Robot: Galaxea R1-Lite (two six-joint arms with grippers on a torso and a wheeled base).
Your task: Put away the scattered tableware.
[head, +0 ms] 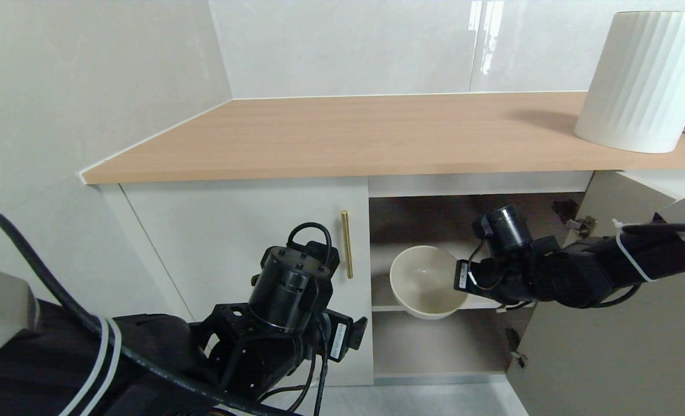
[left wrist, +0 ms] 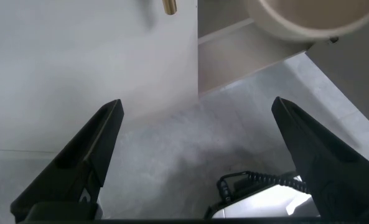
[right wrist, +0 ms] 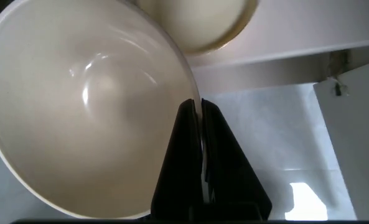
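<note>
Your right arm reaches in level from the right, and the right gripper [head: 461, 283] is pinched tight on the rim of the cream ceramic bowl [head: 426, 280]. The bowl hangs tilted at the front edge of the open cupboard's white shelf [head: 387, 308]. A second pale dish [right wrist: 200, 22] sits on that shelf just behind. Your left gripper [left wrist: 196, 107] is low before the closed white door [head: 233, 242], near its brass bar handle [head: 346, 244], with its jaws spread wide and holding nothing.

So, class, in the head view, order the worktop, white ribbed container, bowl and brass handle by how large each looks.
Largest to smallest:
worktop
white ribbed container
bowl
brass handle
No two look alike.
</note>
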